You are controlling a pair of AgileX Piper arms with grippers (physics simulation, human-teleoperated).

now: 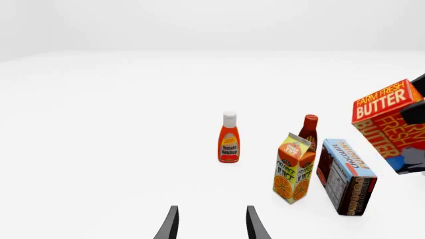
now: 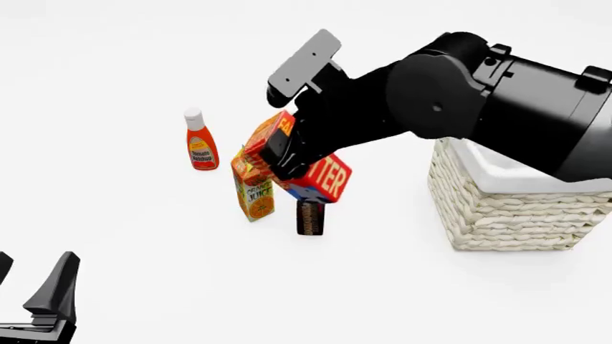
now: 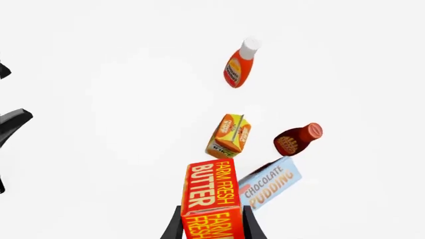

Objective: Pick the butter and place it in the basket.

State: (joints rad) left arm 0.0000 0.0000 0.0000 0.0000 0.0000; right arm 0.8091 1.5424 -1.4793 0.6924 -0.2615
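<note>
The butter (image 2: 325,178) hangs above the juice carton (image 2: 254,192), left of the basket (image 2: 507,215).

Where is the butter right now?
In the front view, the butter hangs above the table, clamped in the right gripper, over the orange juice carton, left of the basket.

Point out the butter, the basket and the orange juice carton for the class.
butter (image 3: 211,191): right wrist view, lettered red face.
basket (image 2: 507,208): front view, woven side wall.
orange juice carton (image 1: 293,172): left wrist view, front panel.
</note>
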